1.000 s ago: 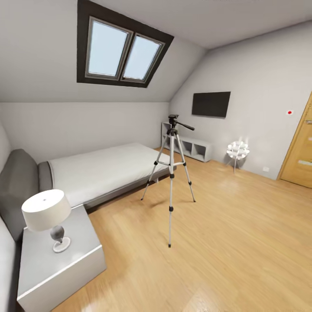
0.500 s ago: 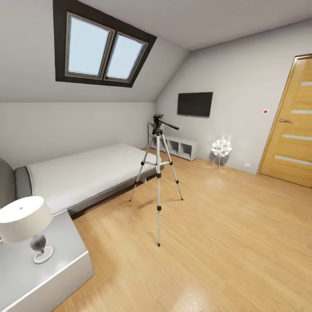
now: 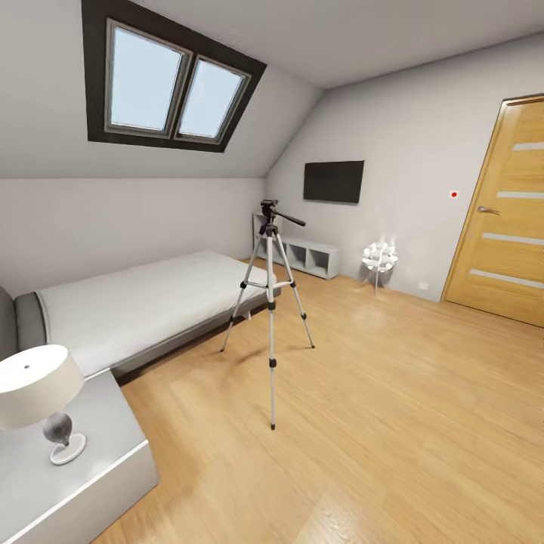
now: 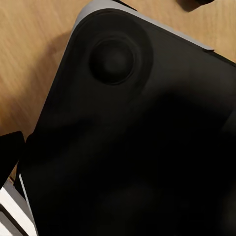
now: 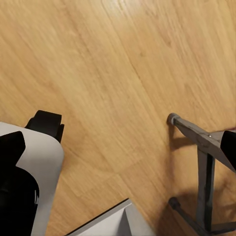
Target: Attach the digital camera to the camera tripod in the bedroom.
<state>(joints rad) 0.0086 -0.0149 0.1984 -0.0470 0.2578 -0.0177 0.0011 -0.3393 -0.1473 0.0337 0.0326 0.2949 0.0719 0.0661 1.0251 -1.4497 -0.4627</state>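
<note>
The camera tripod stands upright on the light wood floor beside the low bed, silver legs spread, its black head bare with the pan handle pointing right. In the right wrist view my right gripper hangs over bare floor, dark fingertips at both picture edges with nothing between them. The left wrist view looks onto a black rounded surface; a dark finger-like shape sits at its edge, and the left gripper's state is unclear.
A grey bed lies left of the tripod, with a nightstand and lamp nearest me. A low shelf, wall TV, white spiky lamp and wooden door line the far side. Grey metal struts stand near my right gripper.
The whole head picture has shifted left as the view turned right: more of the door shows and the nightstand has slid toward the left edge. The tripod itself stands unmoved.
</note>
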